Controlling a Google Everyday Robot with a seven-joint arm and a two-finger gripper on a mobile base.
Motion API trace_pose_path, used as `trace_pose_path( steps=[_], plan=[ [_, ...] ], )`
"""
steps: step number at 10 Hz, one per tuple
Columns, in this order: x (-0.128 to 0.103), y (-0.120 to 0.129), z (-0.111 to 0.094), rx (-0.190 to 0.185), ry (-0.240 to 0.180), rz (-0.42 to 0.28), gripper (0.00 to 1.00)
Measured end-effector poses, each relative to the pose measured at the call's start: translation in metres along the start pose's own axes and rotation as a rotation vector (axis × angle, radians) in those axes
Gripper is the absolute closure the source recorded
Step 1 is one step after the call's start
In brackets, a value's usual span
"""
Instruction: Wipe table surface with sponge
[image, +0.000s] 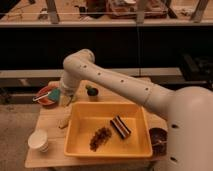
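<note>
Gripper (64, 98), closed on sponge (66, 90), high over table surface (56, 131) nr. red bowl (47, 95); wipe prob. barely begun, most of surface remaining.

Claw (65, 98) with the sponge (64, 92) — low over the table surface (50, 122) (between red bowl (47, 95) and yellow tub (107, 151))
</note>
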Motion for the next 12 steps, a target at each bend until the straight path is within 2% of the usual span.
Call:
trace_pose_path(
  steps=[1, 2, 4, 10, 11, 12],
  plan=[
    [-0.005, -0.004, 0.017, -0.017, -0.003, -0.013, 0.74],
    [-0.005, -0.008, 0.043, -0.036, 0.008, -0.019, 0.74],
    [0.001, -0.002, 0.068, -0.011, 0.024, -0.012, 0.77],
    [0.004, -0.002, 0.072, -0.007, 0.027, -0.003, 0.77],
    [0.003, -0.007, 0.077, -0.011, 0.022, -0.003, 0.77],
    [0.006, -0.017, 0.09, -0.018, 0.018, -0.003, 0.77]
  ],
)
